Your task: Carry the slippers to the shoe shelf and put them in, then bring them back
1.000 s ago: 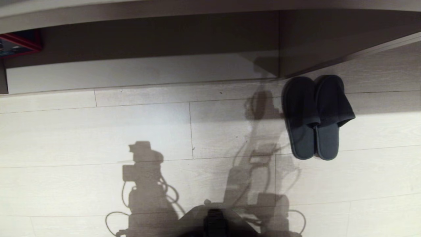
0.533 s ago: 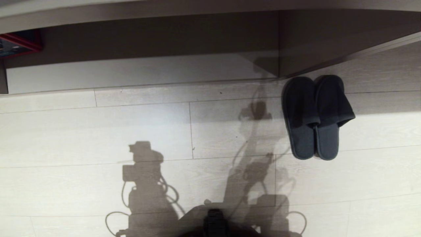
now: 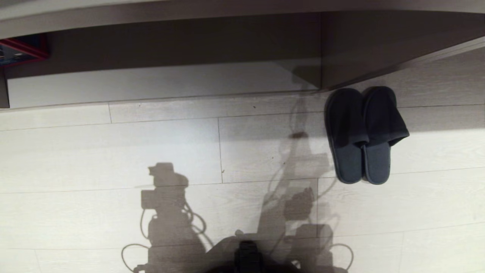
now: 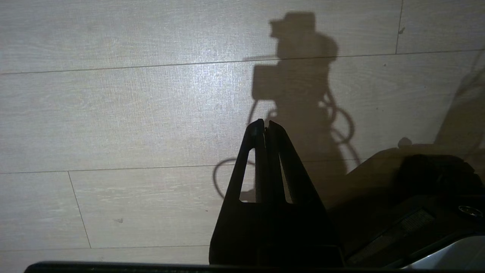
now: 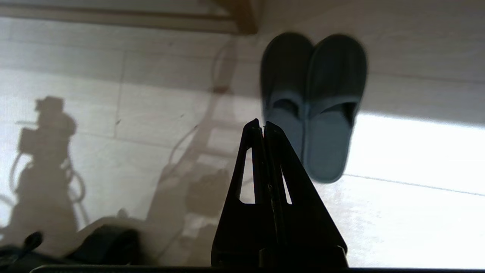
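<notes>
— Progress so far?
— Hard to call from here. Slippers point(image 3: 363, 134) side by side on the floor point(image 3: 113, 151), toes just at the front corner of the shoe shelf point(image 3: 159, 81), beside its divider, not inside. Only a red-edged box in the cubby itself.
— Any grip on them?
— None. Right gripper point(image 5: 263, 127) clenched on nothing, poised above the floor short of the heels, well apart from the fabric. Left gripper point(image 4: 266, 125) likewise pressed closed and empty, parked over bare boards.
— Remaining, then?
— Probably everything, or nothing if already back. Impossible to tell which.
</notes>
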`<state>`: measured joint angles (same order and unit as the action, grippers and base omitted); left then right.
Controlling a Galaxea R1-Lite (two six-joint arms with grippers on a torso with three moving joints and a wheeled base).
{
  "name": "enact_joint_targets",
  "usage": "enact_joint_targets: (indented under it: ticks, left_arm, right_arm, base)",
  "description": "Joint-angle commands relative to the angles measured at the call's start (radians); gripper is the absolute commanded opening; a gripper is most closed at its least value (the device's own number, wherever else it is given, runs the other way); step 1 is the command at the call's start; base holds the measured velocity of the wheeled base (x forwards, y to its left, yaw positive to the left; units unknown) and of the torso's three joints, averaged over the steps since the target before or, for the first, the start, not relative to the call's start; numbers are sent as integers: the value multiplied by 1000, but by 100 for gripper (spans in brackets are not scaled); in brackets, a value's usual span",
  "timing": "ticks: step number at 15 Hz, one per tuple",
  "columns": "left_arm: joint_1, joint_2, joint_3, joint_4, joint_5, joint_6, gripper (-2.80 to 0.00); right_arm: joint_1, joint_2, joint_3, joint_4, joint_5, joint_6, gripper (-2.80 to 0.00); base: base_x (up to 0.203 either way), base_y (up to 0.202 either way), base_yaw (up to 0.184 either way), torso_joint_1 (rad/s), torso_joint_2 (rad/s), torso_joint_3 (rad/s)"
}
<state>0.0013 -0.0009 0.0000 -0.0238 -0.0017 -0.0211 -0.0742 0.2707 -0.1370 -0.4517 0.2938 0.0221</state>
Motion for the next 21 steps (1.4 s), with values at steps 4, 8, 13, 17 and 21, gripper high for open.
enact_joint_targets:
  ticks: [4,8,13,17,21]
  left_arm:
    - [0,1,8,-1,0,0,-280]
    - [0,1,8,-2,0,3,-280]
    - [0,1,8,-2,0,-2,-280]
    - [0,1,8,-2,0,-2,-280]
    - [0,1,8,-1,0,0,-280]
  right_arm:
    - [67,-92,96,138,-43,-50,-280]
    - [67,-171,137,262,-169,-155,-280]
    - [70,-275,134,444,-265,-155,-280]
    - [70,-269,135,450,-268,-149,-280]
    - [73,-269,135,450,-268,-154,-280]
  base:
    - [0,0,0,0,0,0]
    - [0,0,0,0,0,0]
    - [0,0,0,0,0,7]
    - [0,0,0,2,1,153]
    - [0,0,0,2,3,204]
